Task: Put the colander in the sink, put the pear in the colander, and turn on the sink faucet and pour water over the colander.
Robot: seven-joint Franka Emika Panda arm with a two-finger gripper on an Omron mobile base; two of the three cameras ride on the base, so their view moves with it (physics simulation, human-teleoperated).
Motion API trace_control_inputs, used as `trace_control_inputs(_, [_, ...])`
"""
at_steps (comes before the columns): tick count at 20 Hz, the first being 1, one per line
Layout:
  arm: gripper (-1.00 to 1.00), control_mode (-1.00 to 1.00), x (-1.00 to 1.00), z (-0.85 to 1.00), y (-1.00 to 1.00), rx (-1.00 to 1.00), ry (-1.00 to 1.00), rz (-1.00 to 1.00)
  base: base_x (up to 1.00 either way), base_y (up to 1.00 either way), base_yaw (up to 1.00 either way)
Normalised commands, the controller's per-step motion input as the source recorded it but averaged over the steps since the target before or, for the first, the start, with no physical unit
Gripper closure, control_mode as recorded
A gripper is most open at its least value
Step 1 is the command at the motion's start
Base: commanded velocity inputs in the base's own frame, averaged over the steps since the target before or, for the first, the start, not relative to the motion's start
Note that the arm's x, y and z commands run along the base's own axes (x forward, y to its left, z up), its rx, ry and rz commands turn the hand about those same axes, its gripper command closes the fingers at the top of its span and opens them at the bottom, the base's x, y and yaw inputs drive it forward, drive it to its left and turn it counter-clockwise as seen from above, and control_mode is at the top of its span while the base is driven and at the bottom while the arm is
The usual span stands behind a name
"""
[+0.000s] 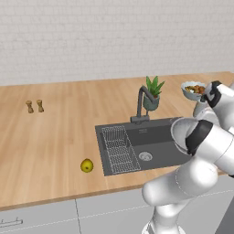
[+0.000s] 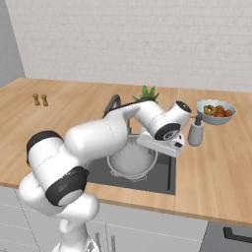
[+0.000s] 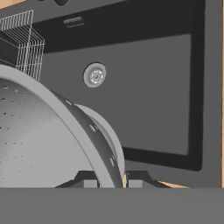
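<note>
Up close, the tool point(image 3: 110, 178) pinches the colander point(image 3: 39, 135) rim above the sink point(image 3: 148, 100).

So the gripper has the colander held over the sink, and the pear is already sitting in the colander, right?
Not quite. The gripper does hold the colander by its rim over the sink, but the pear is not in it. The left base view shows the pear lying on the wooden counter, left of the sink.

The colander point(image 2: 132, 160) hangs over the sink point(image 2: 165, 179), beneath the arm's hand.
</note>
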Motion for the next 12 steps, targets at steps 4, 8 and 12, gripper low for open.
trace_control_inputs(4, [1.00, -1.00, 0.07, -0.39, 0.07, 0.00, 0.00, -0.10, 0.00, 0.00, 0.00])
trace_control_inputs(8, [1.00, -1.00, 0.23, -0.39, 0.05, 0.00, -0.03, -0.19, 0.00, 0.00, 0.00])
trace_control_inputs(12, [1.00, -1.00, 0.35, -0.19, 0.08, 0.00, -0.03, -0.25, 0.00, 0.00, 0.00])
